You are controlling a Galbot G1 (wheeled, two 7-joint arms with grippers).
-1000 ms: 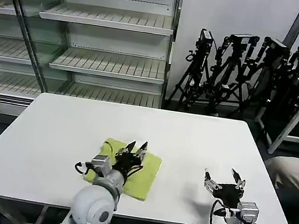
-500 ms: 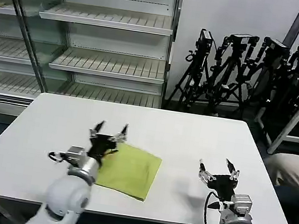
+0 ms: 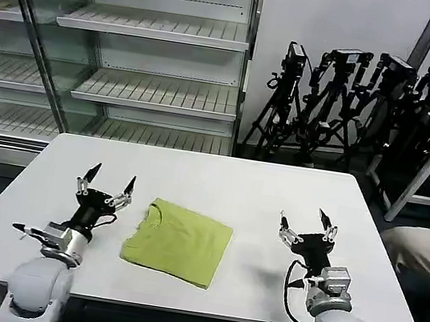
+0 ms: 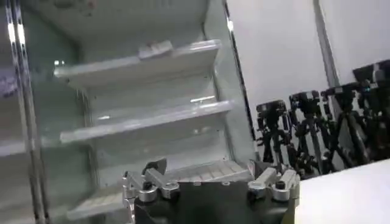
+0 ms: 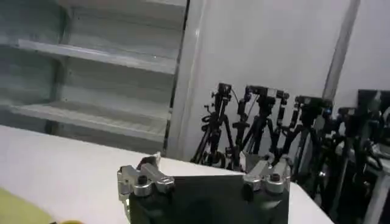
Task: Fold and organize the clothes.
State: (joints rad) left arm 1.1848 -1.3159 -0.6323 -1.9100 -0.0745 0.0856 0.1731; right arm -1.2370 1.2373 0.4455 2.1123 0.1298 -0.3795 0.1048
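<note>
Folded yellow-green T-shirt (image 3: pixel 178 242) flat on white table (image 3: pixel 275 194), near front edge, nothing on it; left gripper (image 3: pixel 106 183) raised just left of shirt, fingers spread, holding nothing; right gripper (image 3: pixel 305 225) well right of shirt, fingers spread, empty; bare shelves (image 3: pixel 158 27) behind table; black tripods (image 3: pixel 345 99) by wall at right; beige fabric (image 3: pixel 428 254) off table's right edge.

One folded yellow-green T-shirt (image 3: pixel 178 242) lies on one white desk (image 3: pixel 273 202). Two robot hands: left hand (image 3: pixel 105 185), right hand (image 3: pixel 304 223).
</note>
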